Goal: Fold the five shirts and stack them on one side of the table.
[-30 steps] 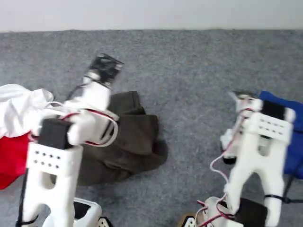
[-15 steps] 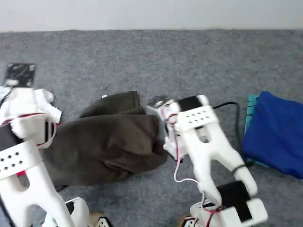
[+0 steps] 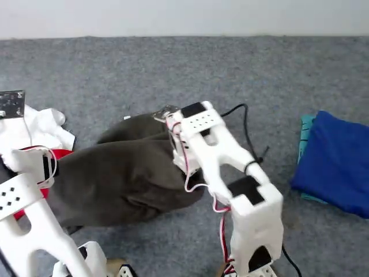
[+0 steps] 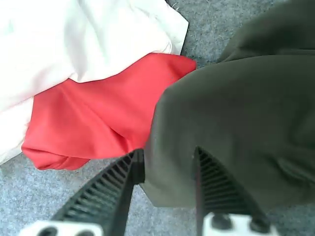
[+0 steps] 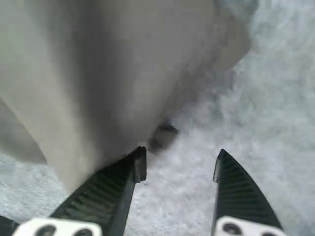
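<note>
A dark olive shirt [image 3: 121,179] lies crumpled on the grey carpet at centre-left. My left gripper [image 4: 167,151] is open at its near-left corner, and the shirt's edge [image 4: 231,123] lies between the fingers. A red shirt [image 4: 98,108] and a white shirt [image 4: 74,39] are heaped just beside it, at the left edge [image 3: 34,130]. My right gripper [image 5: 181,151] is open over the olive shirt's far right edge [image 5: 98,73], with carpet between its fingers. In the high view that gripper [image 3: 167,113] sits at the shirt's right side. A folded blue shirt [image 3: 337,161] rests on a teal one [image 3: 304,135] at the right.
Both white arms rise from the table's near edge, the right one [image 3: 230,173] stretching across the middle. A black cable [image 3: 248,130] loops behind it. Bare grey carpet [image 3: 230,69] covers the back and the strip between the olive shirt and the blue stack.
The right arm swung from beside the blue shirt to the olive shirt's right edge. The left arm moved to the left, and the shirt now spreads further left.
</note>
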`<act>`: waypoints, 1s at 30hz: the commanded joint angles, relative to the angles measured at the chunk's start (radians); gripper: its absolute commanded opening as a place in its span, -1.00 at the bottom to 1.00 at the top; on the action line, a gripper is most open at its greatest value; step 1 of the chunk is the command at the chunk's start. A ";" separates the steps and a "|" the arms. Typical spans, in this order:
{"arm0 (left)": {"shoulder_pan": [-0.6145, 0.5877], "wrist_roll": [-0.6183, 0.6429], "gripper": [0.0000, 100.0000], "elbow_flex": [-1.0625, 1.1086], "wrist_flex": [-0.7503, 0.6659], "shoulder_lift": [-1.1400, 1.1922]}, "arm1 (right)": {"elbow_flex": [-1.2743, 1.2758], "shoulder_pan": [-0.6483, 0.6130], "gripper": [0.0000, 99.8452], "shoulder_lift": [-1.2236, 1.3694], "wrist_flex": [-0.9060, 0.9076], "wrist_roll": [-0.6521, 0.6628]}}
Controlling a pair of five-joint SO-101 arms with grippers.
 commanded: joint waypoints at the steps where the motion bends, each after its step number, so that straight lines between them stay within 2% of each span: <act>1: -0.006 -0.011 -0.67 -0.005 0.000 -0.005 | -0.095 -0.012 -0.54 0.073 0.047 -0.018; 14: -0.006 -0.008 -0.67 -0.005 0.000 0.002 | -0.098 -0.068 -0.55 0.145 0.053 -0.020; 21: -0.006 -0.008 -0.67 -0.005 0.000 0.002 | -0.103 -0.064 -0.99 0.133 0.016 -0.009; 30: -0.006 -0.008 -0.67 -0.005 0.000 -0.002 | -0.103 0.039 -0.98 -0.131 0.128 0.084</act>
